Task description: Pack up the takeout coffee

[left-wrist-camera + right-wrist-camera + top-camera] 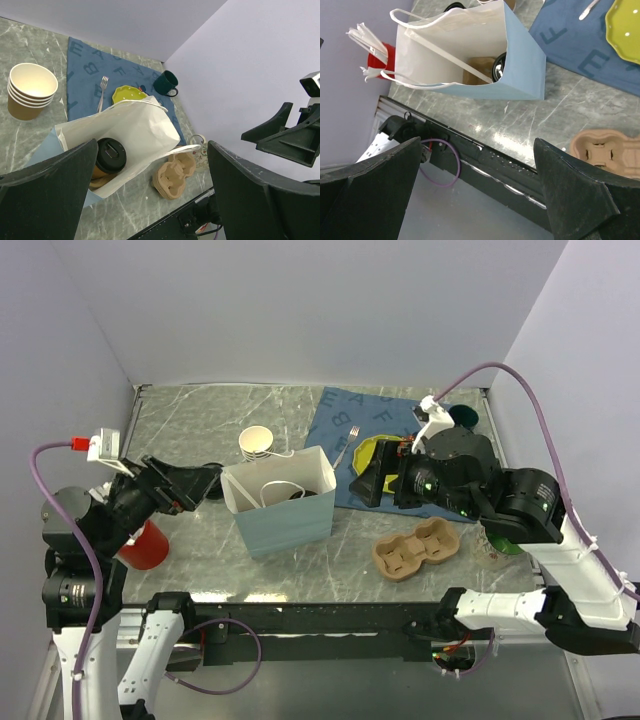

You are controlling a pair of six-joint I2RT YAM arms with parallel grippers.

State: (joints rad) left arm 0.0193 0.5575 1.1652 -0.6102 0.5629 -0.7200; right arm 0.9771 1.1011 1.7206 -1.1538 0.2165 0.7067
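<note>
Just ahead of the spread left fingers [47,182], inside the paper bag [137,122], sat the takeout coffee [110,155], its top toward the opening; right fingers [572,195], also spread, stood farther off.

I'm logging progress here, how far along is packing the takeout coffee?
Looks mostly done: the takeout coffee sits inside the paper bag, black lid showing. Nothing is in hand; the left gripper and right gripper are both open and empty on either side of the bag. Left, probably only backing the arms away.
</note>
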